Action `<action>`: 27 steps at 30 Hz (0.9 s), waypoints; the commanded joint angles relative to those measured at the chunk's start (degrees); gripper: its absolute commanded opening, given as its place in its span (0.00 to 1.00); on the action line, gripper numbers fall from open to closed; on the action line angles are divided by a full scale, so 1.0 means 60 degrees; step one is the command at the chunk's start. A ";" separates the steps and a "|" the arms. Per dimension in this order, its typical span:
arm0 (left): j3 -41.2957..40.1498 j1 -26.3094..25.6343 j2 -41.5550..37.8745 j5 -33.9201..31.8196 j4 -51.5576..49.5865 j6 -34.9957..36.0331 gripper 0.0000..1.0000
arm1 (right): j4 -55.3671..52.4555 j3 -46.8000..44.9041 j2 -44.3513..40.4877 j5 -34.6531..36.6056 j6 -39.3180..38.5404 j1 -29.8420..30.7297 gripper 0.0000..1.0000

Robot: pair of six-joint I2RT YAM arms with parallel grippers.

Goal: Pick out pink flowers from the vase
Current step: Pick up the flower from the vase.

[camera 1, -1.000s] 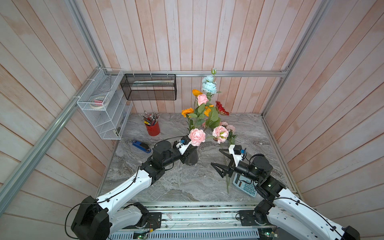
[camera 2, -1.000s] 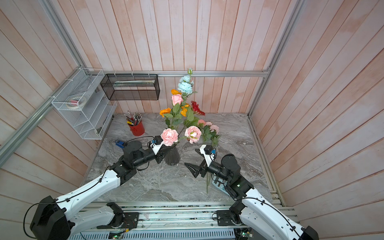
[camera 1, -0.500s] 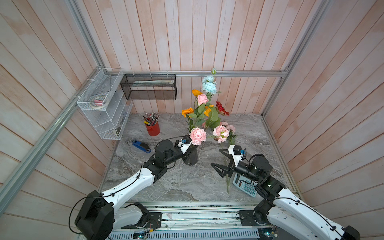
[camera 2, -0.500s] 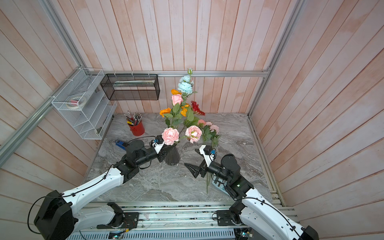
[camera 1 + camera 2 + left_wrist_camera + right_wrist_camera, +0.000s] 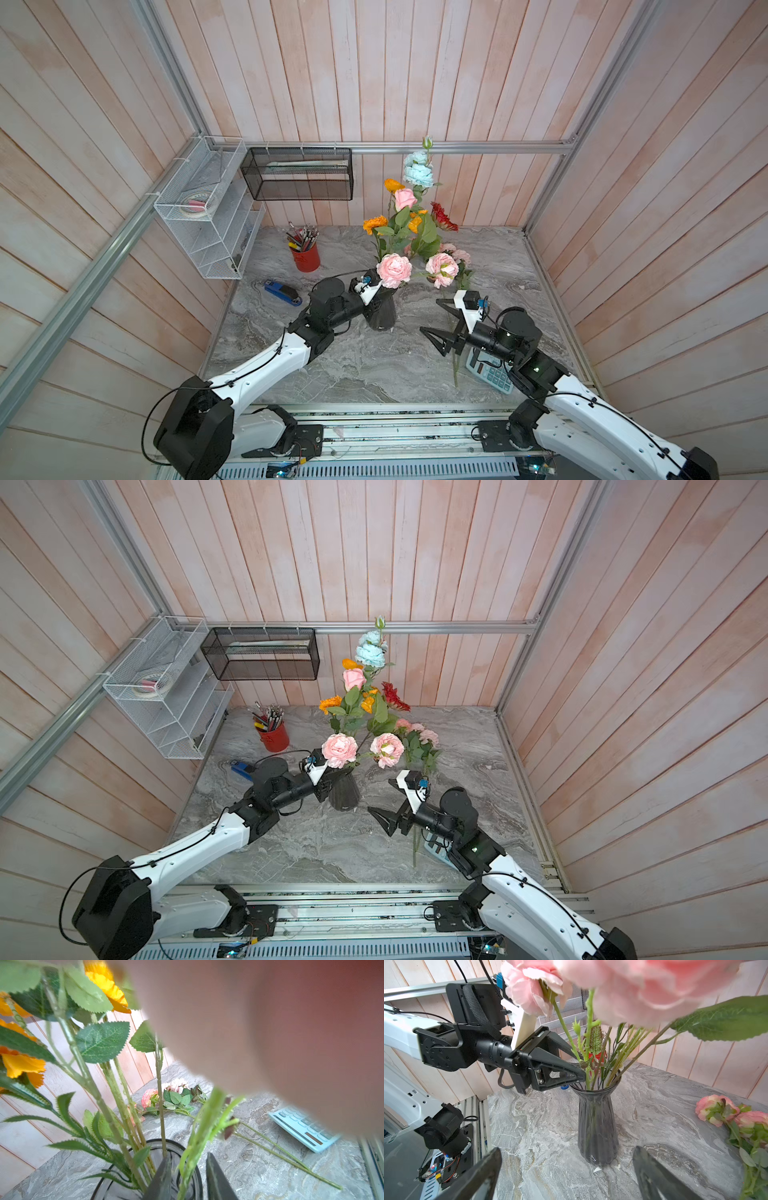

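A blue stapler [image 5: 282, 291] and a red pencil cup [image 5: 305, 257] sit on the left part of the marble table [image 5: 353, 374]. The left gripper [image 5: 580, 1066] reaches in from that side, roughly level, to the mouth of the vase [image 5: 384, 316], which stands upright near mid-table. Its jaws straddle a pale green stem [image 5: 193, 1147] just above the rim, with one finger [image 5: 164, 1178] on either side. They stand narrow, but its wrist view shows a sliver of gap and is half blotted out by a blurred petal. I cannot tell whether the stem is actually pinched.

A big pink bloom [image 5: 394, 270] hangs right over that gripper in both top views. A second pink bloom [image 5: 441, 268] is just to its right, and a smaller pink rose [image 5: 405, 198] stands higher up. Orange marigolds [image 5: 376, 224], a light blue flower [image 5: 417, 172] and a red one [image 5: 444, 218] share the vase.

Further right, the right gripper [image 5: 432, 316] hovers with its jaws spread wide and nothing in them. It faces the vase but is clearly apart from it. In its wrist view the vase [image 5: 598, 1126] stands ahead, between the two splayed fingers.

Behind it, more pink flowers [image 5: 455, 254] lie flat on the table, their stems running forward under the right arm beside a pale blue calculator [image 5: 488, 374].
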 commanded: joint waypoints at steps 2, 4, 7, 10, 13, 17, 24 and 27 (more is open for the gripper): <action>0.0059 0.0078 0.0101 0.0303 0.0278 -0.0030 0.25 | -0.0082 0.0259 0.0053 -0.0149 -0.0013 0.0061 0.98; 0.0030 0.0093 0.0089 0.0367 0.0344 -0.0023 0.20 | -0.0074 0.0260 0.0083 -0.0130 -0.0014 0.0061 0.98; -0.0019 0.0108 0.0045 0.0430 0.0430 0.0038 0.17 | -0.0082 0.0234 0.0127 -0.0144 -0.0013 0.0062 0.98; -0.0096 0.0126 -0.0080 0.0479 0.0455 0.0101 0.16 | -0.0074 0.0258 0.0171 -0.0173 0.0014 0.0070 0.98; -0.0132 0.0130 -0.0290 0.0435 0.0404 0.0202 0.14 | -0.0043 0.0260 0.0172 -0.0186 0.0031 0.0073 0.98; -0.0097 0.0137 -0.0573 0.0363 0.0137 0.0425 0.12 | 0.0000 0.0298 0.0160 -0.0173 0.0031 0.0099 0.98; 0.0000 0.0151 -0.1020 0.0336 -0.0097 0.0585 0.05 | 0.0074 0.0374 0.0171 -0.0239 0.0133 0.0135 0.98; 0.0051 0.0138 -0.1183 0.0296 -0.0092 0.0602 0.03 | 0.0037 0.0411 0.0161 -0.0221 0.0162 0.0173 0.98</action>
